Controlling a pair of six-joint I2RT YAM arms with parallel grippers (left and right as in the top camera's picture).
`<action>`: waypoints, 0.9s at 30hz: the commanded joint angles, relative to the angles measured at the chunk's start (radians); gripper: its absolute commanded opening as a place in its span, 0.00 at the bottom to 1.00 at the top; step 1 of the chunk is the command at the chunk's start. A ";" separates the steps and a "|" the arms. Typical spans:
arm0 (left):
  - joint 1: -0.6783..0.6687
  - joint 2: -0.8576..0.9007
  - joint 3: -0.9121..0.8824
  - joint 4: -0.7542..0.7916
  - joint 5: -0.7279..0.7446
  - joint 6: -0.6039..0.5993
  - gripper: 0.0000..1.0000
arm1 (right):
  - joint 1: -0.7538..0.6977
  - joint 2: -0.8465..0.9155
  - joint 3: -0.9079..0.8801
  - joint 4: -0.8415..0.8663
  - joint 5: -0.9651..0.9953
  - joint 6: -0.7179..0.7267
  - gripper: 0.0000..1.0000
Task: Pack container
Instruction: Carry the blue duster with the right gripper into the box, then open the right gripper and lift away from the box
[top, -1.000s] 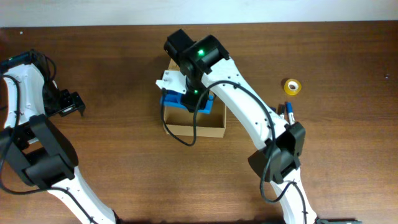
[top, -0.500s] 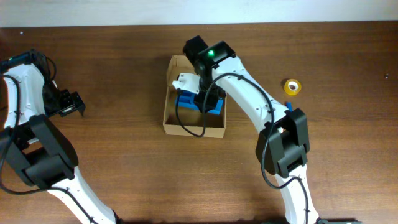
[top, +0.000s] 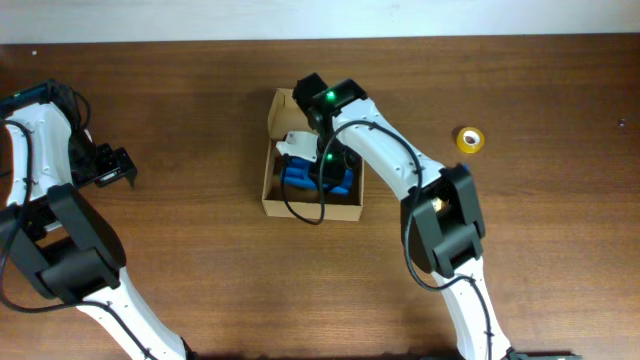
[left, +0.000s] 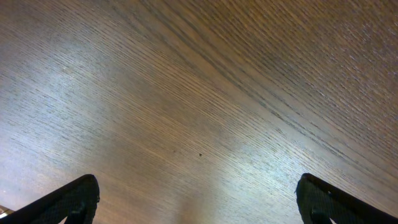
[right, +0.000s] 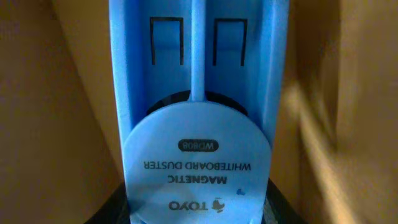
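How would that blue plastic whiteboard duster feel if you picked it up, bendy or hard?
Probably hard, not bendy: the blue plastic whiteboard duster looks like ribbed moulded plastic. The word magnetic is printed on it, so it might cling to metal. It looks hollow, so it is likely light.

The overhead camera looks straight down from high up, with the box (top: 270, 190) mid-frame. The right wrist camera points down into the box from very near, the duster (right: 198, 155) filling its view; overhead shares both. The left wrist camera, well left of the box, faces bare table (left: 199, 93) closely.
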 joint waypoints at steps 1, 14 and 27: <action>0.003 -0.001 -0.005 0.002 0.006 0.016 1.00 | 0.003 0.014 -0.005 0.015 -0.020 0.026 0.13; 0.003 -0.001 -0.005 0.002 0.007 0.016 1.00 | 0.027 -0.087 0.050 -0.035 0.040 0.129 0.66; 0.003 -0.001 -0.005 0.002 0.006 0.016 1.00 | 0.017 -0.424 0.065 -0.031 0.303 0.327 0.37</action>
